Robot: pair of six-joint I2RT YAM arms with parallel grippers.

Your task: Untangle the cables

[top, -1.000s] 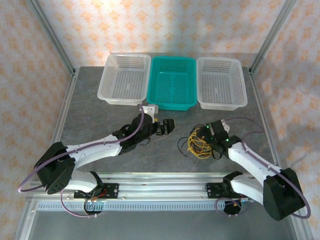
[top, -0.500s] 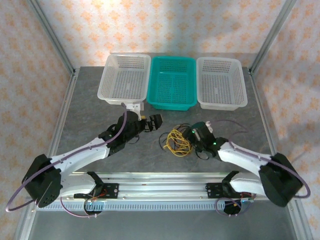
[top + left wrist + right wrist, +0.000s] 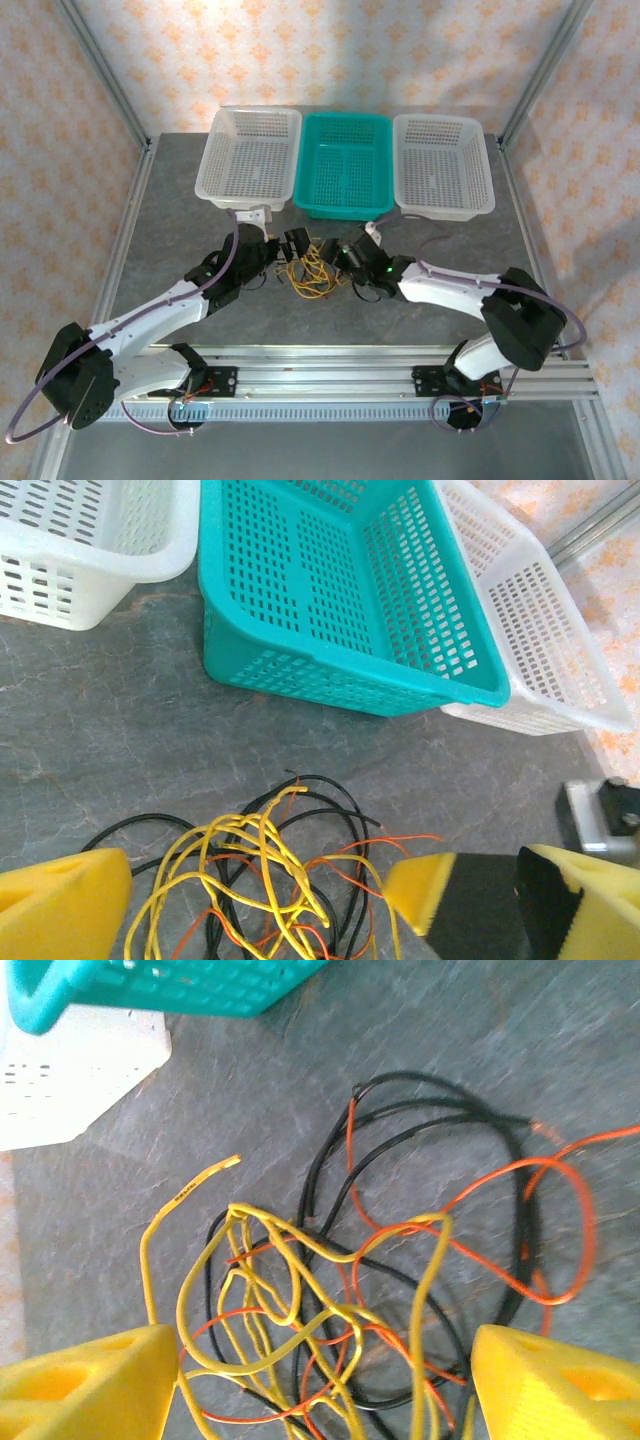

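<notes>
The cables (image 3: 312,272), a loose tangle of yellow, black and orange wires, lie on the grey table (image 3: 180,230) at the centre of the top view. They sit just below the teal basket (image 3: 345,118), apart from its front wall. The left hand (image 3: 300,250) reaches in from the lower left and the right hand (image 3: 346,258) from the lower right, and the two meet over the tangle. In the left wrist view the left hand (image 3: 245,900) is released, its yellow pads (image 3: 60,900) spread wide at the bottom corners, with the cables (image 3: 270,880) on the table between them. In the right wrist view the right hand (image 3: 320,1390) is likewise spread apart, with yellow loops of the cables (image 3: 340,1290) between its pads (image 3: 90,1390) and black and orange loops fanning toward the upper right. Two white baskets (image 3: 255,155) (image 3: 440,165) flank the teal one.
</notes>
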